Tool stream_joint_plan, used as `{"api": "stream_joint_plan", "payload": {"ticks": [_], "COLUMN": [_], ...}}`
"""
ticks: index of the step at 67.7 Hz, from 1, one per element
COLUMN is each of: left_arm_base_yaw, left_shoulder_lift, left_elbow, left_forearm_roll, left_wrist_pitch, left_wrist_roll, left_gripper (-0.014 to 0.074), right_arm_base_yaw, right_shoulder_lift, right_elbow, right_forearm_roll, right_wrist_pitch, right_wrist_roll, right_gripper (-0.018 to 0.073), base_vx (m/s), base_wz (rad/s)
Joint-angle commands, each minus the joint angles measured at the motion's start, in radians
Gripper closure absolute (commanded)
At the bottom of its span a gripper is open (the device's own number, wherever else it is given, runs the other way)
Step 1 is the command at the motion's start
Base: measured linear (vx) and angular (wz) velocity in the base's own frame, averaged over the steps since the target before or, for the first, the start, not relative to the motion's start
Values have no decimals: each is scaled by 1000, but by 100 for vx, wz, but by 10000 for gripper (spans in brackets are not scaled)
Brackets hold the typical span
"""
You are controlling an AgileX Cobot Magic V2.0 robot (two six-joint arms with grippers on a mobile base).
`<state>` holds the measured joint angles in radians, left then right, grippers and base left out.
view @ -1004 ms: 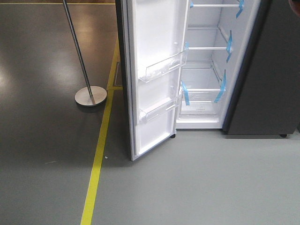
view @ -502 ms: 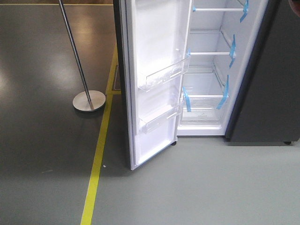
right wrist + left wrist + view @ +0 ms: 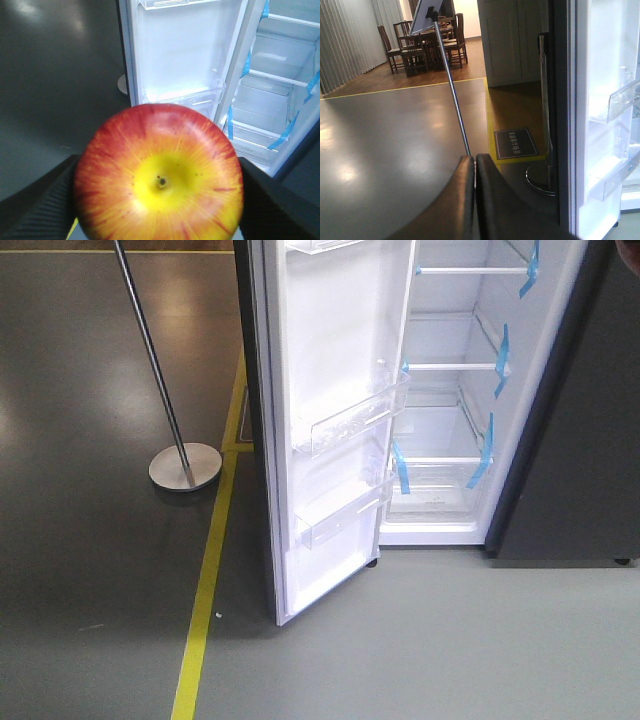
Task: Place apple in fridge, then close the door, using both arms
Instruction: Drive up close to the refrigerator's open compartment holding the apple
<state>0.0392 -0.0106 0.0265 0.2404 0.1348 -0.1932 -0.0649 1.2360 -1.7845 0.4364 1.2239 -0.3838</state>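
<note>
The red and yellow apple point(image 3: 159, 175) fills the lower half of the right wrist view, and my right gripper point(image 3: 159, 190) is shut on it, one dark finger on each side. Ahead stands the fridge point(image 3: 450, 430), open, with white lining, clear shelves and blue tape strips. Its door point(image 3: 335, 420) is swung wide to the left, white inner face and clear bins showing. My left gripper point(image 3: 475, 160) is shut with nothing in it, left of the door's edge point(image 3: 572, 115). Neither gripper appears in the front view.
A metal pole on a round base point(image 3: 185, 466) stands on the dark floor left of the door. A yellow floor line point(image 3: 205, 590) runs toward me. A dark grey cabinet side point(image 3: 590, 440) adjoins the fridge on the right. Chairs and a table point(image 3: 422, 42) stand far off.
The fridge and door have grown larger and slid lower in the front view, so I have moved closer. The pole base has shifted left.
</note>
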Motion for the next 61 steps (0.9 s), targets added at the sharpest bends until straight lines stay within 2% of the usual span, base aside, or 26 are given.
{"api": "stream_joint_plan", "payload": {"ticks": [1,61], "left_arm_base_yaw": [-3,-3], "left_shoulder_lift": [-17,-17], "left_elbow": [14,14], "left_forearm_roll": [-5,-5], "left_wrist_pitch": [-67,-67], "left_wrist_roll": [-2,-2], "left_gripper": [604,604], "right_arm_base_yaw": [-3,-3], "right_shoulder_lift": [-18,-18], "right_elbow": [-27,-27], "right_forearm_roll": [27,27], "right_wrist_pitch": [-75,-75], "right_wrist_roll": [-6,-6], "right_gripper": [468,468], "base_vx": [14,13], "base_wz": [0,4]}}
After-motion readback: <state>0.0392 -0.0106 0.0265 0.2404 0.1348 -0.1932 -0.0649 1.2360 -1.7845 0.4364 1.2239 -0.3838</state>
